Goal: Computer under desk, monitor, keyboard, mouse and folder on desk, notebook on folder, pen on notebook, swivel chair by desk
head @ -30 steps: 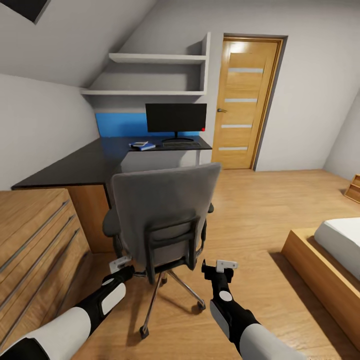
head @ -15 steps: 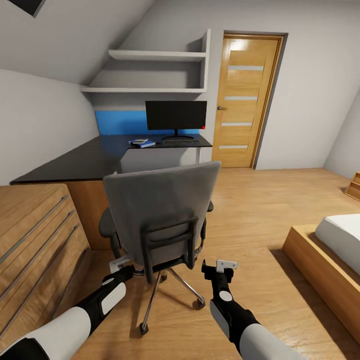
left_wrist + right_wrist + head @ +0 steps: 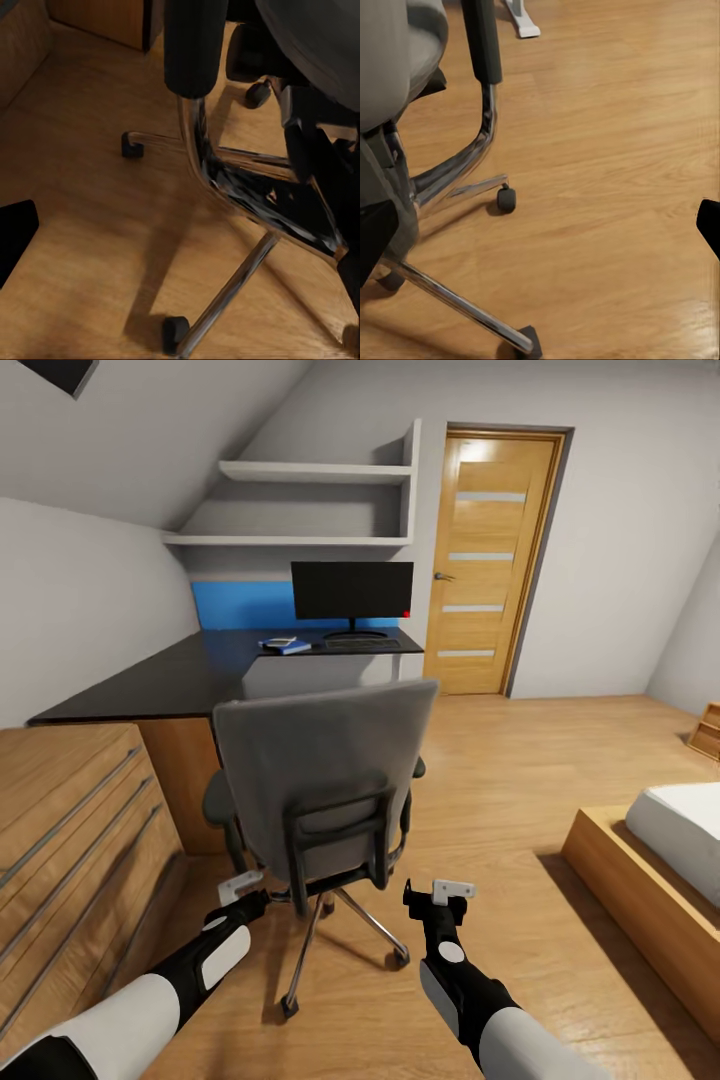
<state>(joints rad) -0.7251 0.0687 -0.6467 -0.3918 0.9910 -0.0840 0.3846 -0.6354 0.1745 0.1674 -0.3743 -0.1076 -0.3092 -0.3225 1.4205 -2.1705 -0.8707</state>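
- Grey swivel chair (image 3: 320, 780) stands between both arms, back toward the camera, chrome star base (image 3: 240, 187) on the wood floor (image 3: 520, 780).
- Change over the last second: chair back shifts slightly in view and the desk edge rises a little; the whole picture shifts too, so part of it is camera motion. My read: the chair is being nudged toward the desk, the task's last step.
- Left gripper (image 3: 243, 888) sits close beside the chair's base column, right gripper (image 3: 448, 893) just off the chair's other side. Neither holds anything; whether the jaws are parted or closed I cannot tell.
- Black tabletop (image 3: 180, 680) carries the monitor (image 3: 352, 592), the keyboard (image 3: 360, 644) in front of it, and a blue folder (image 3: 288, 647) with something pale stacked on it. Mouse and pen are too small to make out.
- Chair stands near the desk corner, beside the wooden dresser (image 3: 70, 820).
- No brand, label or readable writing anywhere.
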